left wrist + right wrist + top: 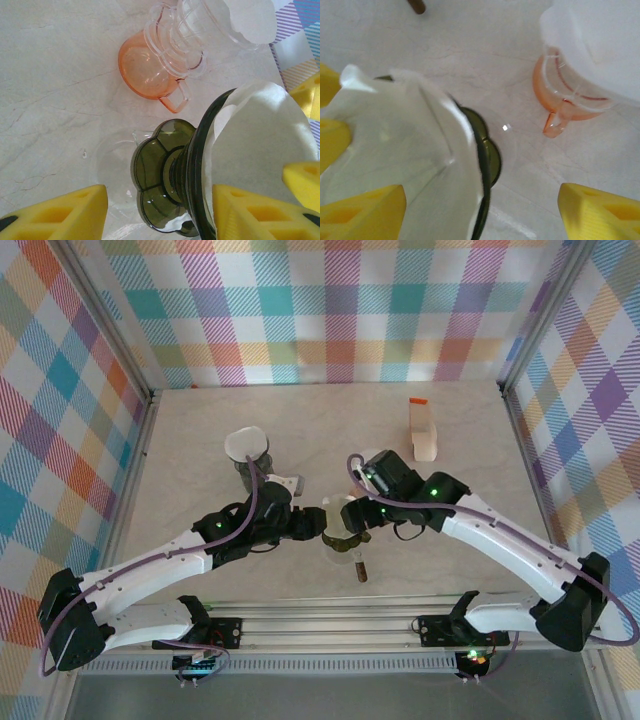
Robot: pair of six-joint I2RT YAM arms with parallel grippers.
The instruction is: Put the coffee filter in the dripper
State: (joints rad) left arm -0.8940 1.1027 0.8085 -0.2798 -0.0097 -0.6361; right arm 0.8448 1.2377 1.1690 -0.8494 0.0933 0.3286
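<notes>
White paper filter [395, 150] sits inside dark-green dripper [155, 170].

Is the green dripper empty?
No, a white paper filter lines the inside of the dripper.

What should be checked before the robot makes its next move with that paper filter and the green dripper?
1. Is the coffee filter inside the dripper: ok, the paper lies in the cone.
2. Is the paper seated smoothly: not ok, it is creased and its edge stands above the rim.
3. Is the dripper upright: ok, it is roughly upright.
4. Is the right gripper open: ok, its fingers are wide apart.
5. Does the left gripper grip the dripper: cannot tell.
6. Is the orange cup out of the way: ok, it stands apart.
</notes>
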